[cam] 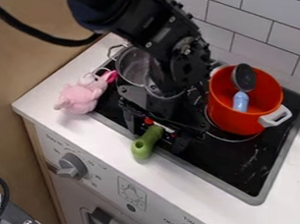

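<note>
The black gripper (156, 133) hangs low over the front left part of the stove, around the upper end of a green object (147, 142). That object's rounded lower end, with a small hole, lies across the front rim of the stove onto the white counter. Its upper end is hidden under the gripper, beside a small red part. Whether the gripper holds it, I cannot tell.
Right of the gripper, an orange-red pot (233, 116) with white handles holds a utensil (243, 78) with a dark head and a light blue part. A metal pot (131, 67) stands behind left. A pink plush toy (80, 98) lies left; knobs (72, 166) line the front.
</note>
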{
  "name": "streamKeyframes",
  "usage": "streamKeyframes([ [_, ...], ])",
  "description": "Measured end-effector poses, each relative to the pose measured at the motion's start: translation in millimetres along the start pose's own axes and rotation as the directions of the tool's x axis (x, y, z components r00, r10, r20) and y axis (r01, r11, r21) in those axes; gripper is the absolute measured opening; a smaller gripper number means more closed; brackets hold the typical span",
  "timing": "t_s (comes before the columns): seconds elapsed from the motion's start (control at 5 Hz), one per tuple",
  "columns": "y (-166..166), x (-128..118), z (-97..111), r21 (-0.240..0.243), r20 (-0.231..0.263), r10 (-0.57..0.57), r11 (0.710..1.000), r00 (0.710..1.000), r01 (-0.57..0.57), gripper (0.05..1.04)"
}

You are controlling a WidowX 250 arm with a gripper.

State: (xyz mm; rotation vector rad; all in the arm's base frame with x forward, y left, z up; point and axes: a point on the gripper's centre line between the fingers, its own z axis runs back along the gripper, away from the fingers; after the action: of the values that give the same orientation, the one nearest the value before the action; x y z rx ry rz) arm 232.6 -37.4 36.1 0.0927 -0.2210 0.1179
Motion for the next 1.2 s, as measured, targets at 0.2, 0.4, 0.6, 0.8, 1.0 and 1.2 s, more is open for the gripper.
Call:
streamKeyframes([
  [0.2,-1.1,-0.4,-0.5,-0.008,0.006,0.016,1.0,1.0,-0.016,1.001],
  [0.4,-2.9,-2.7,-0.6,-0.017,0.013,0.033,0.999,0.999,-0.033,1.001],
  [0.6,-3.7,-6.4,0.8,-0.023,0.01,0.038,0.999,0.999,-0.037,0.96],
  [0.8,-5.4,-8.5,0.4,-0.033,0.001,0.042,0.999,0.999,-0.042,0.716],
  [1.0,-2.5,-19.8,1.1,-0.029,-0.035,0.009,1.0,0.999,-0.011,0.447],
  [1.2,0.1,-24.3,3.0,-0.034,-0.054,-0.001,0.999,0.999,-0.001,0.342],
])
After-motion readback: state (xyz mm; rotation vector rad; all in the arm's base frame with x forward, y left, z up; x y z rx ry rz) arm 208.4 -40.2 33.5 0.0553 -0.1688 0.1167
